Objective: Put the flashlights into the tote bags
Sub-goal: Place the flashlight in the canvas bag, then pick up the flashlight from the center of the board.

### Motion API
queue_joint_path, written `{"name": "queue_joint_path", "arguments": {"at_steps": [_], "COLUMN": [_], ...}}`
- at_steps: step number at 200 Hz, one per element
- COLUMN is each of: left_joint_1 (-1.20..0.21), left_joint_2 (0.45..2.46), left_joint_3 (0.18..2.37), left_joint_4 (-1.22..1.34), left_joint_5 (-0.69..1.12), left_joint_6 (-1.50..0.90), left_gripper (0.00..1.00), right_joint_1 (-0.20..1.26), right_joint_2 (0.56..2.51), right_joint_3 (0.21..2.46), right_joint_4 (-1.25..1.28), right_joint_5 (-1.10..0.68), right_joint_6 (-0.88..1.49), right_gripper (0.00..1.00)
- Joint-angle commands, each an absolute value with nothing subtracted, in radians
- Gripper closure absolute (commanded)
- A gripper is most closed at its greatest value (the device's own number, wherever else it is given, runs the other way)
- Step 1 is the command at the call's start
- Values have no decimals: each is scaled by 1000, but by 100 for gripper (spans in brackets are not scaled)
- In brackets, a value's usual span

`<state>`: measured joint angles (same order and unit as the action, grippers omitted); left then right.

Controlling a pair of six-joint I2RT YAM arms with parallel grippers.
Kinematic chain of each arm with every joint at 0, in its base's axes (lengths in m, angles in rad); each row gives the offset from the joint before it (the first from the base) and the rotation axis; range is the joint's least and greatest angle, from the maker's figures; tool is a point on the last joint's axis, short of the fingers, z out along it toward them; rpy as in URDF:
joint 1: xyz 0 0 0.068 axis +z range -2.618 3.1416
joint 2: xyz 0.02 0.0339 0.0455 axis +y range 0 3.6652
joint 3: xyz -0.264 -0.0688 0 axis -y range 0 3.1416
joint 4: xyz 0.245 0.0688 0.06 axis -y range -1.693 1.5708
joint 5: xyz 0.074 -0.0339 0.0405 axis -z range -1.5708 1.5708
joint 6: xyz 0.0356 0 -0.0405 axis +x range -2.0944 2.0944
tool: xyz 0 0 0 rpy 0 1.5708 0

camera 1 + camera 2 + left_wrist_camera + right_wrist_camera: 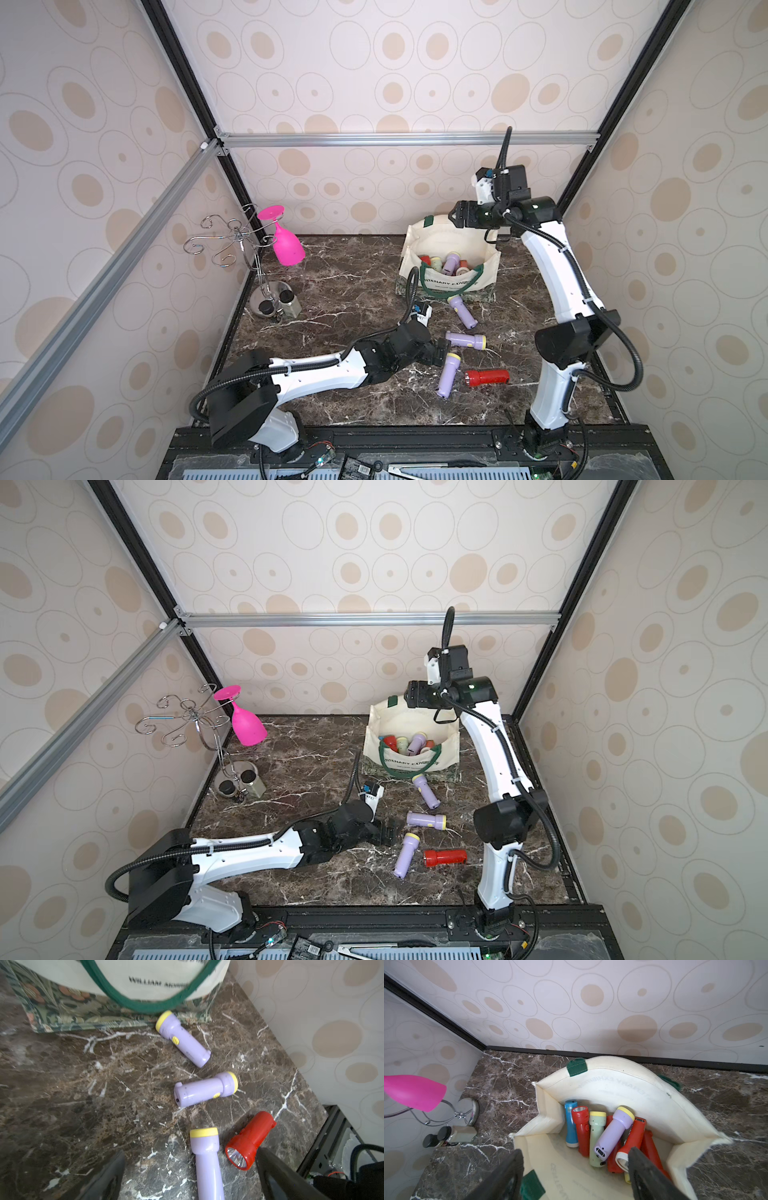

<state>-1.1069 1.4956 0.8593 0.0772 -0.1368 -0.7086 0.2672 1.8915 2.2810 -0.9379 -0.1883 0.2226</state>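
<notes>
Bag (449, 239) holding most flashlights (612, 1128), four waiting before it. Left gripper (190, 1153) gaping over lilac flashlight (207, 1169); right gripper (575, 1152) gaping empty above bag.

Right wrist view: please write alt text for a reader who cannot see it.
An open cream canvas tote bag on a dark marble table holds a pile of small plastic flashlights, red, lilac, pale green and blue. The open black fingers hang above it.

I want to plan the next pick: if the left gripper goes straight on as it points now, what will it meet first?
Most likely the nearest lilac plastic flashlight with a yellow ring, lying lengthwise between the left gripper's open jaws.
</notes>
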Motion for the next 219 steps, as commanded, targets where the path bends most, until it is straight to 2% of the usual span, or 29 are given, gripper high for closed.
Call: {"name": "queue_joint_path", "arguments": {"at_steps": [1,30,104,219], "left_joint_1": [-1139,-1164,-1221,-1241], "left_joint_2": [1543,1613,1773,1856], "left_joint_3": [900,927,1039,1075], "left_joint_4": [31,-3,-93,-199], "left_joint_5": [-124,-111,-78,-96], "left_joint_6": [-680,-662,-602,-596], "left_gripper": [5,9,17,28], "right_joint_1": [267,267,267,243], "right_joint_2": [1827,1730,1445,1213], "right_joint_3": [2231,2156,1767,1483], "right_joint_4": [-973,-994,-965,-996], "right_joint_5": [-190,-195,-218,-196], "right_joint_6": [210,199,195,194], "right_gripper": [19,19,17,15]}}
